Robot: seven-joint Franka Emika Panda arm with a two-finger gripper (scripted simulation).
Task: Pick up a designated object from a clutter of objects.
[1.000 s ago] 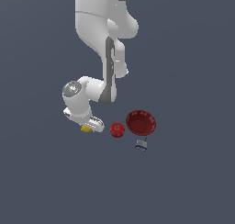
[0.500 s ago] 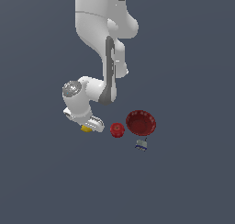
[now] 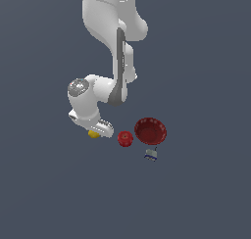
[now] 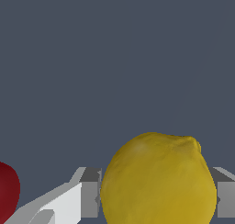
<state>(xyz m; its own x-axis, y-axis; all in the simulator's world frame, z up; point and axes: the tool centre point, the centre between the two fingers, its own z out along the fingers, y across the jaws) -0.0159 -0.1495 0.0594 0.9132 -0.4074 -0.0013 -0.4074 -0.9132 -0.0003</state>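
The yellow lemon (image 4: 158,182) fills the space between my two grey fingers (image 4: 90,198) in the wrist view, and both fingers touch its sides. In the exterior view the lemon (image 3: 92,134) peeks out under the white hand, held just above the grey floor. My gripper (image 3: 99,130) is lowered over it and shut on it. The red apple (image 3: 125,138) lies just to the exterior view's right of the lemon, and its edge shows in the wrist view (image 4: 7,191).
The ribbed red bowl (image 3: 150,131) sits to the exterior view's right of the apple. The tiny blue-and-white box (image 3: 151,155) lies just in front of the bowl. The arm's white links rise behind the gripper.
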